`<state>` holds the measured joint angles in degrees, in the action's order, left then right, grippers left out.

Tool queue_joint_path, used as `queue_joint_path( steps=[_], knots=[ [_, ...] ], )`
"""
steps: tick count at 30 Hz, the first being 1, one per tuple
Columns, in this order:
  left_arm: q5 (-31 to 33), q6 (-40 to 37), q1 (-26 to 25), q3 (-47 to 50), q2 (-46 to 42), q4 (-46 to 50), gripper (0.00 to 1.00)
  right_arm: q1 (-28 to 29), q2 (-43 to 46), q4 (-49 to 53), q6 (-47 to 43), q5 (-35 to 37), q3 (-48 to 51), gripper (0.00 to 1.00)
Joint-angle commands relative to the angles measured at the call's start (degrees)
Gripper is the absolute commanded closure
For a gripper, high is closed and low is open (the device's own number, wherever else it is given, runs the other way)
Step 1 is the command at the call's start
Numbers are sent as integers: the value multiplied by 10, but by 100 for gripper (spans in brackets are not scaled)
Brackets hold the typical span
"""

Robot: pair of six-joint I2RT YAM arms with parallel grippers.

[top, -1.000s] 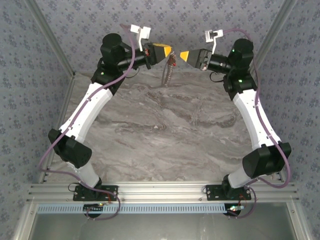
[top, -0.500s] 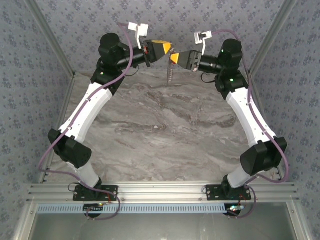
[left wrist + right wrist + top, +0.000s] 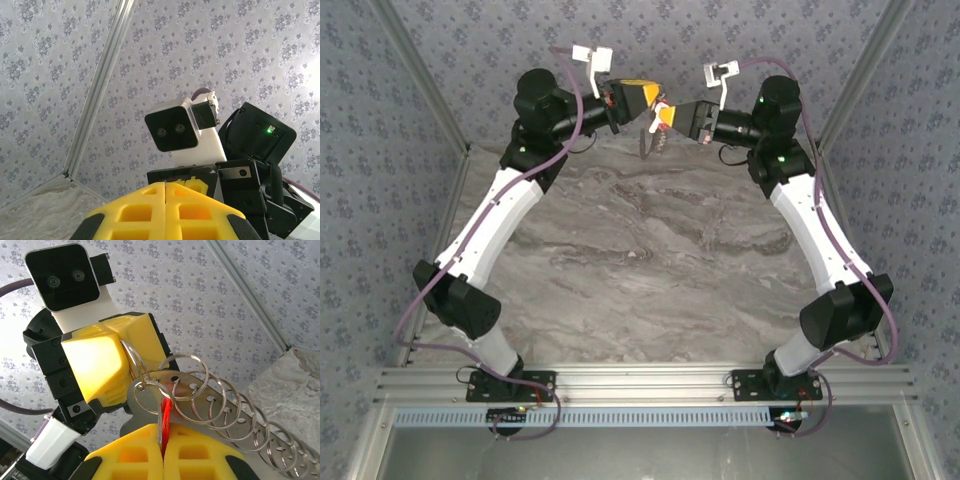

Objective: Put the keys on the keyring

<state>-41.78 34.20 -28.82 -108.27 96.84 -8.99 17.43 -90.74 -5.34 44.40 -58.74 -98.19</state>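
Note:
The keyring is a grey metal strip carrying several split rings, and it hangs in the air between my two grippers. My left gripper is shut on one of its rings; its yellow fingers face the right wrist camera. In the left wrist view, the left gripper has its pads pressed together. The red key stands edge-on at the strip's near end. My right gripper is shut on it, along with a thin grey metal piece.
Both grippers are raised high over the far edge of the grey marble table. Patterned walls close in the back and sides, with aluminium corner posts left and right. The rail with the arm bases runs along the near edge.
My right arm swung left to meet the left gripper, then its jaws went from open to shut on the red key. The hanging keyring got pulled up shorter. The left gripper stayed shut.

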Motion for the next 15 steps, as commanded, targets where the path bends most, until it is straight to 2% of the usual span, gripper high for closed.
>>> queue_joint_path(
  steps=[1,7,15],
  knots=[
    [5,10,1,4,-29,-50,100,21,-17,8,-12,-15,-36,100],
    [8,16,1,26,-40,-63,100,43,-36,16,-15,-16,-61,100],
    [20,18,0,55,-57,-76,100,44,-46,4,1,-21,-71,100]
  ],
)
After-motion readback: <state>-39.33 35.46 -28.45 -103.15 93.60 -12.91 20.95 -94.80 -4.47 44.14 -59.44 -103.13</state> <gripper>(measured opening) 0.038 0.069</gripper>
